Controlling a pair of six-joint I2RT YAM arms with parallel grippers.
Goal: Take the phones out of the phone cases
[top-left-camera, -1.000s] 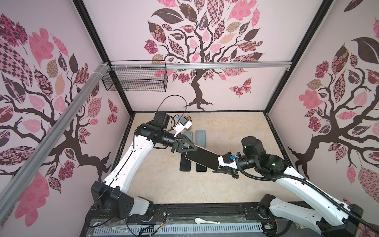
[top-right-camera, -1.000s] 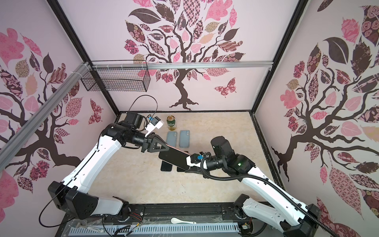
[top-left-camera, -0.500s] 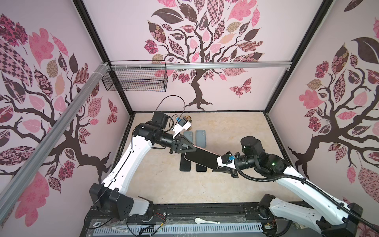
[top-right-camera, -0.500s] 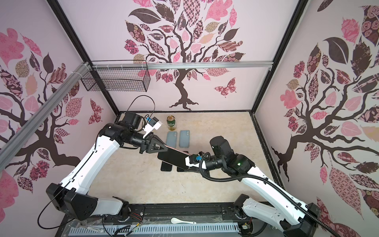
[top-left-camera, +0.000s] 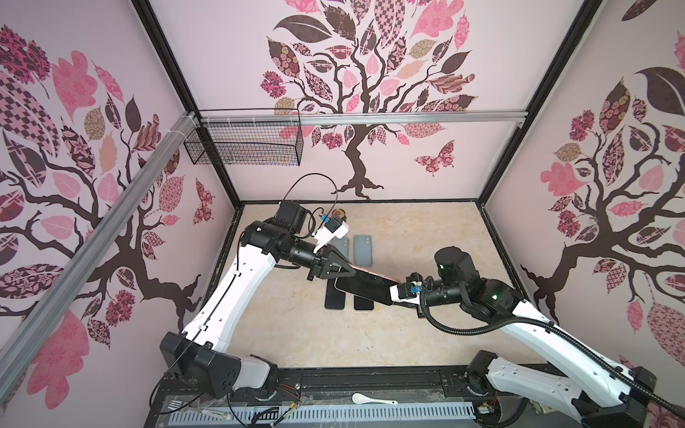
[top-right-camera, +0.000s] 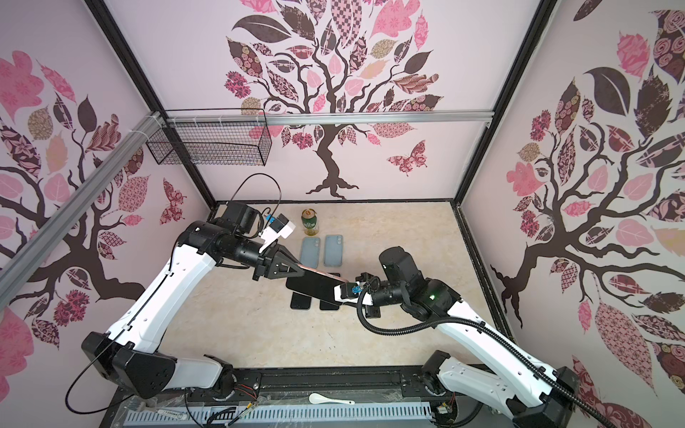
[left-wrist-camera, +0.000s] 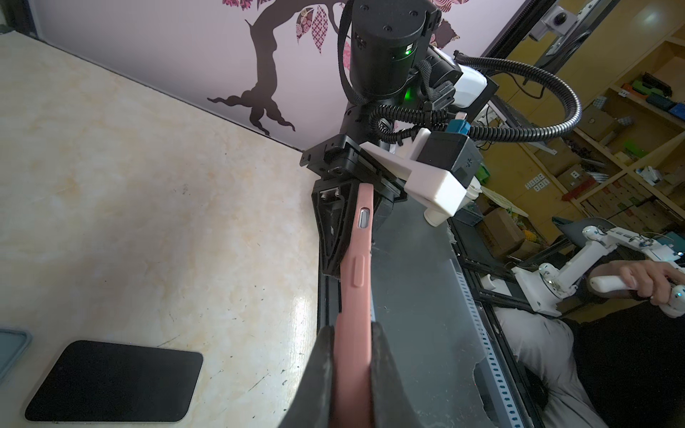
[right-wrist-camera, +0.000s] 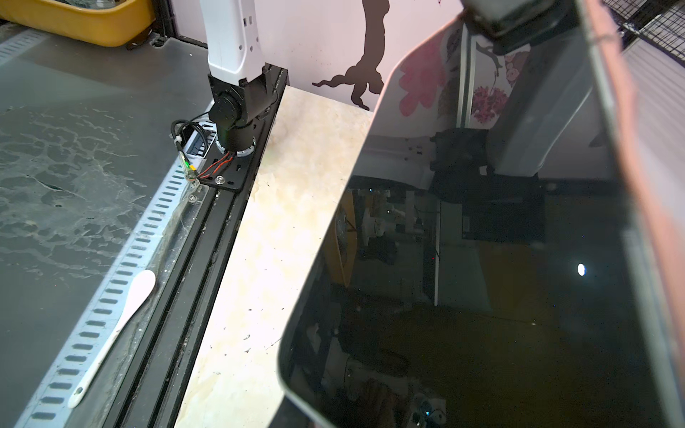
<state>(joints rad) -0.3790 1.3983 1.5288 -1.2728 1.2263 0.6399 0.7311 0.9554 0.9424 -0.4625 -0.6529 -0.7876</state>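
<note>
Phone [top-left-camera: 365, 292], both top views: aloft over table [top-left-camera: 426, 241], bridging left gripper [top-left-camera: 353, 276] and right gripper [top-left-camera: 392, 300]. Left wrist: pink phone case [left-wrist-camera: 354, 259] pinched at both ends, each jaw pair clamped on it. Right wrist: phone close, case along one edge.

White arm links [top-left-camera: 237, 292] w/ blk joints [top-left-camera: 257, 234], corrugated blk cable [top-left-camera: 478, 329], green LED [top-left-camera: 492, 296].

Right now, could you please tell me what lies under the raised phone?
Two dark phones lie flat on the table, side by side. The raised phone, in its pink case, partly covers them in the top views.
</note>
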